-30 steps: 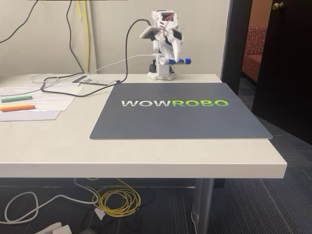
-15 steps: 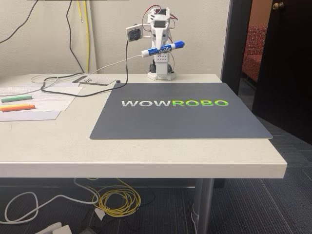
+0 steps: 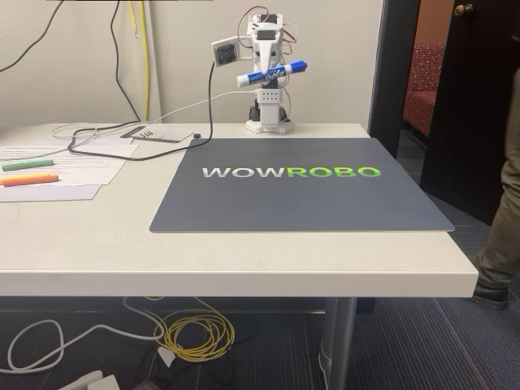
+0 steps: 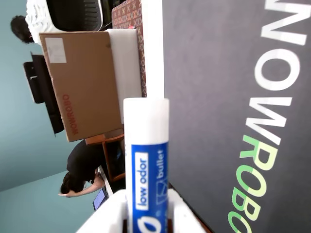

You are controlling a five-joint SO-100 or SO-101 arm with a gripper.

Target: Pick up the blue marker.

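Observation:
The blue marker (image 3: pixel 272 73) hangs high above the table's back edge in the fixed view, lying nearly level with its blue cap end tilted up to the right. My gripper (image 3: pixel 269 75) is shut on its middle, the white arm folded upright over its base. In the wrist view the marker (image 4: pixel 146 160) rises from the bottom edge, showing its white barrel end and blue label, clamped between my white fingers (image 4: pixel 104 221) of the gripper (image 4: pixel 146 218).
A dark grey WOWROBO mat (image 3: pixel 301 195) covers the table's middle. A green highlighter (image 3: pixel 28 164) and an orange highlighter (image 3: pixel 28 179) lie on papers at the left, with cables (image 3: pixel 106 138) behind. A person's leg (image 3: pixel 504 219) stands beyond the table's right edge.
The arm has raised the marker higher and folded back over its base, and the marker now tilts up to the right. A person's leg has come in at the right.

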